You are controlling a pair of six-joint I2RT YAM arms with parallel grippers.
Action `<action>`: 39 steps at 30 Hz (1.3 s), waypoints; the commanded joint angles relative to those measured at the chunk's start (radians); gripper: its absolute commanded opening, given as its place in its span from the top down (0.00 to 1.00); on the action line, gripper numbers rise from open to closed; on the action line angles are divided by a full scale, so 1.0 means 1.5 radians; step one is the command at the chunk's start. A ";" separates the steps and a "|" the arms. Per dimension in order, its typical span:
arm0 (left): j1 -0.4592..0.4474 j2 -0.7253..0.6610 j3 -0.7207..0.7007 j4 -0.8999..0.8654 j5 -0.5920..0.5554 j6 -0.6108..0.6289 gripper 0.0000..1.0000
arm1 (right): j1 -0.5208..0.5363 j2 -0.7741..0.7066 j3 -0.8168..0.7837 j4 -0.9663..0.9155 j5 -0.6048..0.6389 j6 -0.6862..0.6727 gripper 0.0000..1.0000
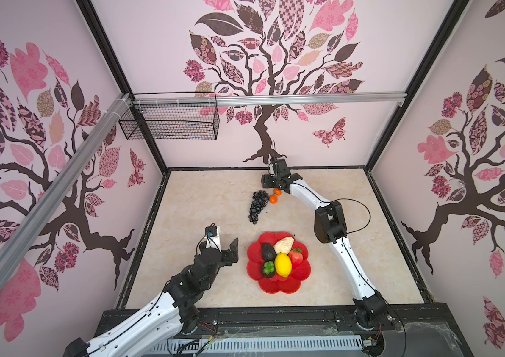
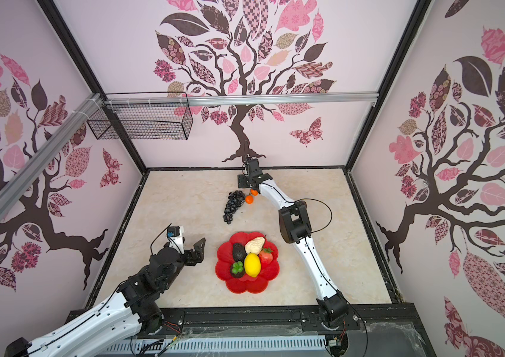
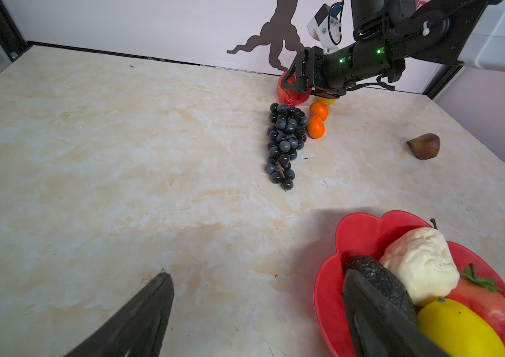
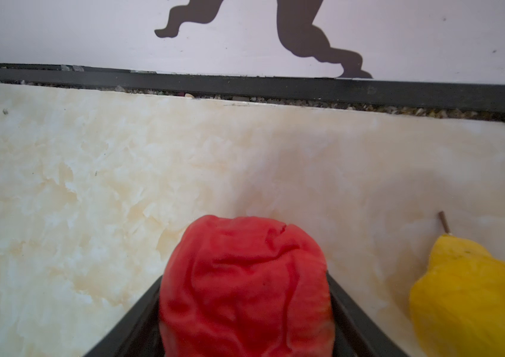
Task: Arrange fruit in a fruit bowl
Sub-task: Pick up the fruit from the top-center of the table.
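Five fruits [image 1: 283,264] lie in the bowl [image 1: 279,286]. My right jaws are open around the apple [image 4: 245,287] on the surface [image 1: 198,216], far side, grapes [image 1: 257,205] near; left jaws gape empty beside the bowl.

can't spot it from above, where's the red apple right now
In the right wrist view the red apple sits between the fingers of the right gripper, by the back wall, just beyond the grape bunch and two oranges.
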 commanded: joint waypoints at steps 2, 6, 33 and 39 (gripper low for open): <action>0.003 0.002 -0.012 0.019 -0.003 0.000 0.11 | 0.001 -0.010 -0.013 -0.006 0.019 -0.009 0.31; 0.003 0.010 -0.012 0.026 0.003 0.000 0.11 | 0.002 -0.066 -0.053 0.011 0.016 -0.014 0.31; 0.003 0.209 0.063 0.291 0.293 0.115 0.15 | 0.055 -0.792 -0.784 0.069 -0.088 0.042 0.32; -0.040 0.323 0.111 0.375 0.357 0.206 0.18 | 0.065 -0.937 -0.932 0.029 -0.116 0.068 0.32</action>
